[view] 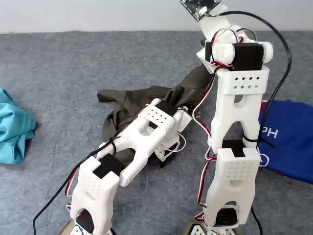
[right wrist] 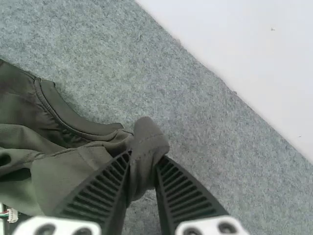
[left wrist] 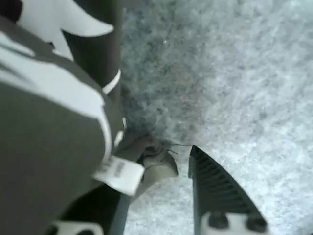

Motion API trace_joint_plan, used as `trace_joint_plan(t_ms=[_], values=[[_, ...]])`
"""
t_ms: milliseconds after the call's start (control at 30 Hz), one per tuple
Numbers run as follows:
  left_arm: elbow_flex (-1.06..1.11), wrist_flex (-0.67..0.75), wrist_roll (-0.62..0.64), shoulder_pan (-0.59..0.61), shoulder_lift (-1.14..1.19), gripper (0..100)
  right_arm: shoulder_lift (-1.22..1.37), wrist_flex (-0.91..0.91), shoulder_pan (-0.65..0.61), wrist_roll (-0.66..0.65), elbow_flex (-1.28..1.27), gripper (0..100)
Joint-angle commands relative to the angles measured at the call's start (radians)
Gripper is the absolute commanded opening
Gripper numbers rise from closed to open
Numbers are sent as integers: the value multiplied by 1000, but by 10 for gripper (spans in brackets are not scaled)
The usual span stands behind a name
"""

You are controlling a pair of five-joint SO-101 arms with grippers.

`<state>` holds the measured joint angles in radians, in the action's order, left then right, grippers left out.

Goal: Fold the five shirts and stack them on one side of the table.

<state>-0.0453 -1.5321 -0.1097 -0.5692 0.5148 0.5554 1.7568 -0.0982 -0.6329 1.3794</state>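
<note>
Near edge of worktop [view: 58, 58]: both arm bases. Left gripper [left wrist: 164, 176] is down at the near side of the olive shirt [view: 127, 100], which lies mid-worktop. Its jaws are parted with grey felt showing between them. The shirt's label [left wrist: 119, 175] and a hem lie against one jaw; nothing clamped, as far as I can judge. Shirt is crumpled, white print partly showing. Teal shirt [view: 12, 129] is bunched at the left edge; blue shirt [view: 288, 137] lies at the right edge. Further back, right gripper [right wrist: 144, 164] has its jaws narrow on a pinch of olive cloth beside the collar, raised toward the far edge. Step, judged: spreading the olive shirt flat before folding; task looks early. Next: left needs a firm hold on the opposite hem so both arms can draw the shirt taut and lay it down
</note>
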Motion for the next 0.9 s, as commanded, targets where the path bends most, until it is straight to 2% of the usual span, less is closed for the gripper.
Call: trace_joint_plan(t_ms=[0,333,533,733,867], values=[[-33,37,-12,12,2,155,-48,39,-8,2,2,9],[-56,63,2,43,60,145,-48,39,-8,2,2,9],[-56,64,15,117,64,12,-48,39,-8,2,2,9],[-58,48,20,135,52,13,-50,39,-8,3,2,9],[-74,-23,20,138,-37,13,-58,39,-1,3,5,9]])
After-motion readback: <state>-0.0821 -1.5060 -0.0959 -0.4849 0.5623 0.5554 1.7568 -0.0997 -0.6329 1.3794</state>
